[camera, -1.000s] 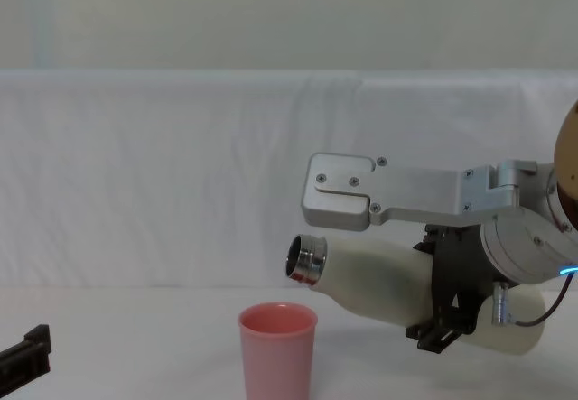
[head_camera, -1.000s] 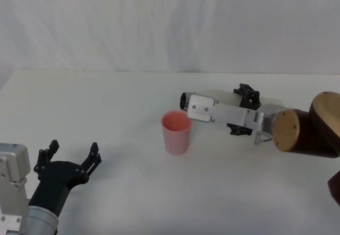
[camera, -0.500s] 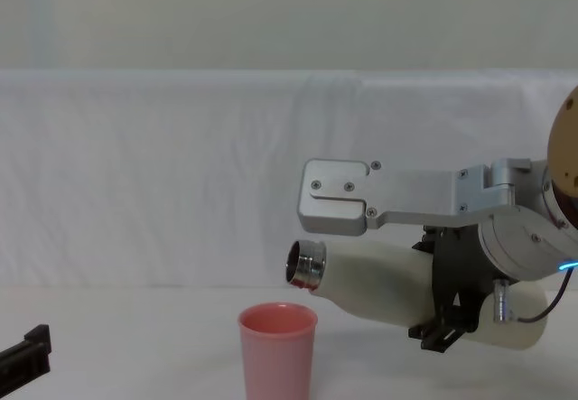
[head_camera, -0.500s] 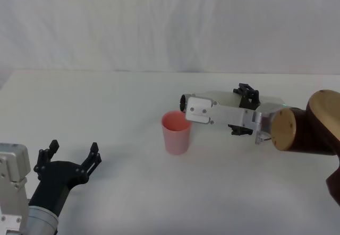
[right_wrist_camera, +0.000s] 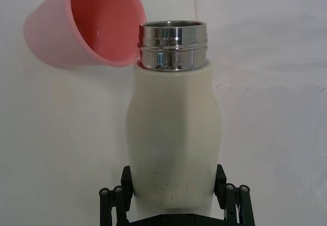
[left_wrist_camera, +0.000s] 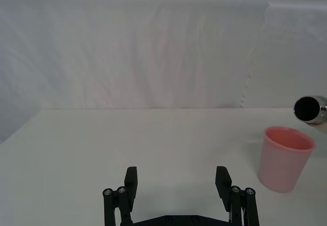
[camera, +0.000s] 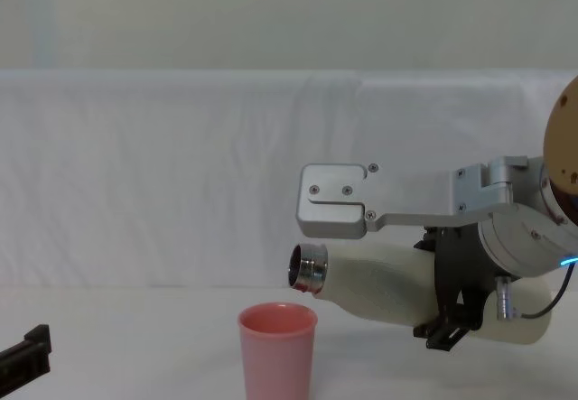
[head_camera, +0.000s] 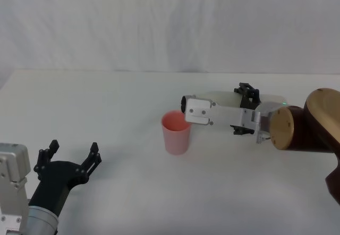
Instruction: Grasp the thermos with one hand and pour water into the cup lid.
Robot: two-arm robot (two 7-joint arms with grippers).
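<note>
The pink cup lid (head_camera: 176, 133) stands upright on the white table. My right gripper (head_camera: 243, 110) is shut on the cream-white thermos (camera: 379, 279) around its body and holds it nearly level in the air. The steel neck (camera: 309, 267) is open and points left, just above and behind the cup lid's (camera: 278, 350) rim. From the right wrist, the thermos (right_wrist_camera: 173, 134) runs out from the gripper (right_wrist_camera: 173, 199) with the cup lid (right_wrist_camera: 87, 22) beside its mouth. I see no stream of water. My left gripper (head_camera: 73, 149) rests open at the table's near left.
The white table (head_camera: 106, 102) runs back to a white cloth backdrop (head_camera: 159, 23). In the left wrist view the left gripper (left_wrist_camera: 176, 182) is open, with the cup lid (left_wrist_camera: 284, 158) and the thermos mouth (left_wrist_camera: 310, 109) far to one side.
The right wrist has turned a little, bringing the thermos flatter: its neck dipped slightly toward the cup lid and its base rose. The left arm has not moved.
</note>
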